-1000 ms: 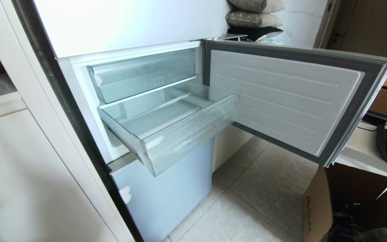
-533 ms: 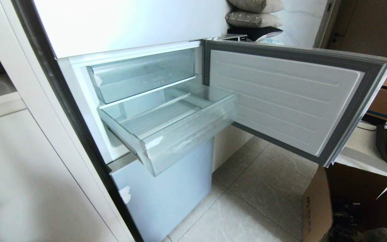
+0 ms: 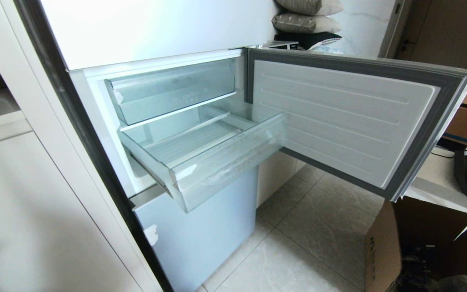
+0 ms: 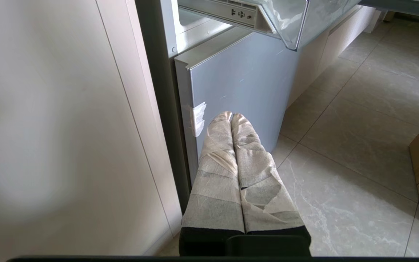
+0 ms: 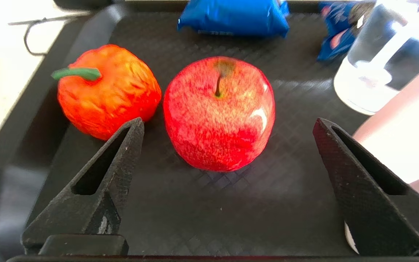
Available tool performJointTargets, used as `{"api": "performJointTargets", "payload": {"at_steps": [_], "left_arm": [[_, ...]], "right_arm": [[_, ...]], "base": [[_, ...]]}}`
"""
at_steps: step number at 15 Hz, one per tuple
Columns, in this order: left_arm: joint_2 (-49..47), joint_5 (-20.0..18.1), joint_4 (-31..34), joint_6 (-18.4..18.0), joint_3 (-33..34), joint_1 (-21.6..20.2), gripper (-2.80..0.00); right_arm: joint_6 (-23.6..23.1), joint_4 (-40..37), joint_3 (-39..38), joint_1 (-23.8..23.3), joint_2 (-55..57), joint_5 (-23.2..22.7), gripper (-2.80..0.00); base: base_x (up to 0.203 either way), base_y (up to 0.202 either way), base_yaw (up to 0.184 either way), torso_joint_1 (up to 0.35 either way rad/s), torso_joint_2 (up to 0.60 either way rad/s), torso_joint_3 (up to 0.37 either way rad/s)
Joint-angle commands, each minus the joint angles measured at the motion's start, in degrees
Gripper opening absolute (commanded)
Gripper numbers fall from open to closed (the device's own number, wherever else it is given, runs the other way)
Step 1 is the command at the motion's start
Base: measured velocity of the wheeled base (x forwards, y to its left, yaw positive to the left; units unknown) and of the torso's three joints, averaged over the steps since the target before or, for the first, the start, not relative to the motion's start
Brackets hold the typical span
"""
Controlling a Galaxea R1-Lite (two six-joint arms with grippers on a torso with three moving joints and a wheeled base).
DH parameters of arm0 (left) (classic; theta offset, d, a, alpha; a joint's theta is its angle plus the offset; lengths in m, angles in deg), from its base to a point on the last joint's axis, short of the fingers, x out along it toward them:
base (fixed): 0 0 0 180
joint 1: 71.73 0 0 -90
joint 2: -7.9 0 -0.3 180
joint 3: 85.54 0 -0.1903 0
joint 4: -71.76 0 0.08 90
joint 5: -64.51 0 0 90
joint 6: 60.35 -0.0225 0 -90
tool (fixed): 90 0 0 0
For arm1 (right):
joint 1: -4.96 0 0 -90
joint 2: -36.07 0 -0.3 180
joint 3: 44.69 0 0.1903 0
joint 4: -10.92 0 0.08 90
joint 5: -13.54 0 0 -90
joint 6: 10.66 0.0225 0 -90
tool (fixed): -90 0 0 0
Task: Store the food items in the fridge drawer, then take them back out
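Hovering wide open and empty over the apple on the black tray, the right hand risks knocking the neighbouring orange fruit on closing.

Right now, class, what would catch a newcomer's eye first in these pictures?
The red apple on the black tray, framed by the open right gripper, with a wrinkled orange fruit beside it. Then the fridge drawer, pulled out and empty, beside the open fridge door.

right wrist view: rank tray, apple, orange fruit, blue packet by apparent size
1. tray
2. apple
3. orange fruit
4. blue packet, though it lies farther from the camera and is cut off, so unsure against the orange fruit.
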Motion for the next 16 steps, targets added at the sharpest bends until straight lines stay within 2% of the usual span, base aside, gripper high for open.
{"api": "performJointTargets", "payload": {"at_steps": [1, 8, 16], "left_arm": [[-0.1, 0.0, 0.0, 0.0, 0.0, 0.0, -2.8], [-0.1, 0.0, 0.0, 0.0, 0.0, 0.0, -2.8], [-0.1, 0.0, 0.0, 0.0, 0.0, 0.0, -2.8]], "right_arm": [[0.0, 0.8, 0.9, 0.1, 1.8, -0.2, 0.0], [-0.4, 2.4, 7.6, 0.5, 7.1, -0.3, 0.0], [-0.3, 2.3, 7.9, 1.5, 8.6, -0.4, 0.0]], "base": [[0.0, 0.0, 0.0, 0.0, 0.0, 0.0], [0.0, 0.0, 0.0, 0.0, 0.0, 0.0], [0.0, 0.0, 0.0, 0.0, 0.0, 0.0]]}}
